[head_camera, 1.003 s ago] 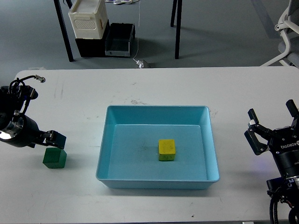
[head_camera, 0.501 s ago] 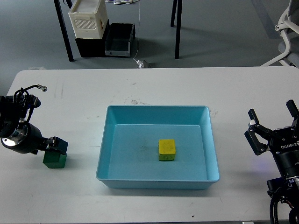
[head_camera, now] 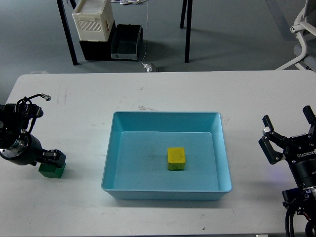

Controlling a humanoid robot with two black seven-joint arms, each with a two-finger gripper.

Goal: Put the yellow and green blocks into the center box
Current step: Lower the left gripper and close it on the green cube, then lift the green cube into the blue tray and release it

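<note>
A yellow block [head_camera: 176, 158] lies inside the light blue box [head_camera: 112, 148] in the middle of the table. A green block [head_camera: 49, 171] sits on the table at the far left. My left gripper [head_camera: 53, 159] is right on top of the green block and hides its upper part; it is dark and I cannot tell its fingers apart. My right gripper [head_camera: 290, 132] is at the right edge of the table, open and empty, well away from the box.
The white table [head_camera: 163, 94] reaches back to a far edge. Beyond it on the floor are a white crate [head_camera: 92, 19], a black bin [head_camera: 126, 42] and table legs. An office chair [head_camera: 303, 29] is at the back right.
My left gripper has come down onto the green block and moved left. The block has shifted a little to the left with it. The right arm has not moved.
</note>
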